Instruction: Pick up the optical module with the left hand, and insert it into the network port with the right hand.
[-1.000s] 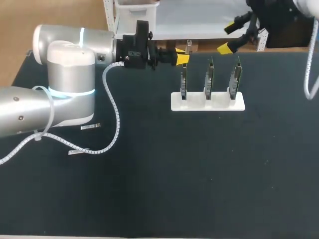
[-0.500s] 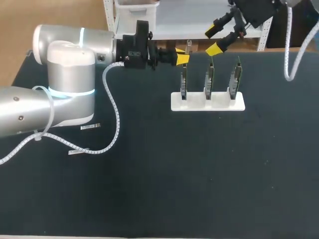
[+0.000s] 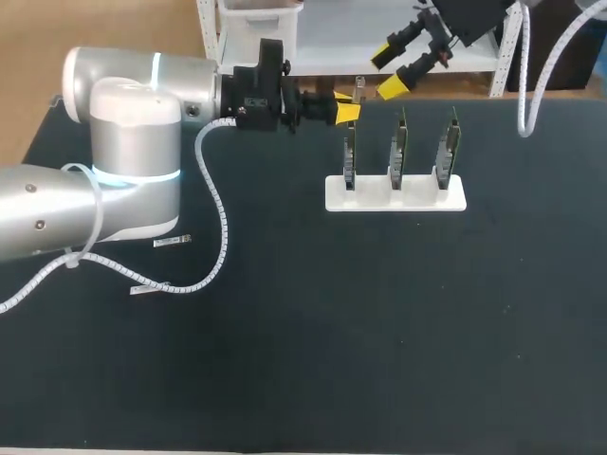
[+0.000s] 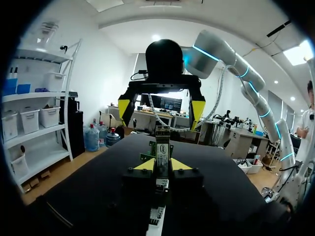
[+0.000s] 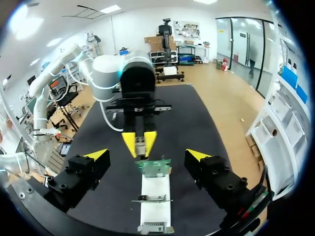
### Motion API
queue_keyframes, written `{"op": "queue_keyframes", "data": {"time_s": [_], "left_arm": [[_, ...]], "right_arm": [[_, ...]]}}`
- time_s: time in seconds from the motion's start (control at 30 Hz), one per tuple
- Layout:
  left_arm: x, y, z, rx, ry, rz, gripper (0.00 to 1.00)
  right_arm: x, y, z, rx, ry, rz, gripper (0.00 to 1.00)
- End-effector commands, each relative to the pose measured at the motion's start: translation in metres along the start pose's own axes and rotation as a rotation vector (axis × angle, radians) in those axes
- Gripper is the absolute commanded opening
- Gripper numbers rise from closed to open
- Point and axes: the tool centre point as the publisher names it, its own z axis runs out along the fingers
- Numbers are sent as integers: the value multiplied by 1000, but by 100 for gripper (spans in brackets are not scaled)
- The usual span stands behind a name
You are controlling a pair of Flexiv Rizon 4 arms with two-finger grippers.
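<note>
Plainly, the left jaws are pinching the optical module (image 4: 162, 150) from both sides, its end sticking out past the yellow tips. It is held over the far part of the bench (image 3: 332, 332), close to the top of the leftmost of three green boards (image 3: 400, 147) standing in a white rack (image 3: 395, 197). The right jaws are spread wide with nothing between them, hanging beyond the rack and facing the module. Two small silvery pieces (image 3: 172, 242) lie on the bench near the left arm (image 3: 123, 142).
</note>
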Motion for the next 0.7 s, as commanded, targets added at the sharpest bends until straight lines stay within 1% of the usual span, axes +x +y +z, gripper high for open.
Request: {"op": "queue_keyframes", "data": {"time_s": [0.03, 0.17, 0.4, 0.7], "left_arm": [[0, -2, 0, -6, -2, 1, 0], [0, -2, 0, -6, -2, 1, 0], [0, -2, 0, -6, -2, 1, 0], [0, -2, 0, -6, -2, 1, 0]], "right_arm": [[1, 11, 6, 89, -9, 1, 100], [2, 12, 9, 81, -18, 10, 100], [-1, 9, 12, 34, -48, 39, 100], [-11, 7, 18, -12, -49, 13, 100]]}}
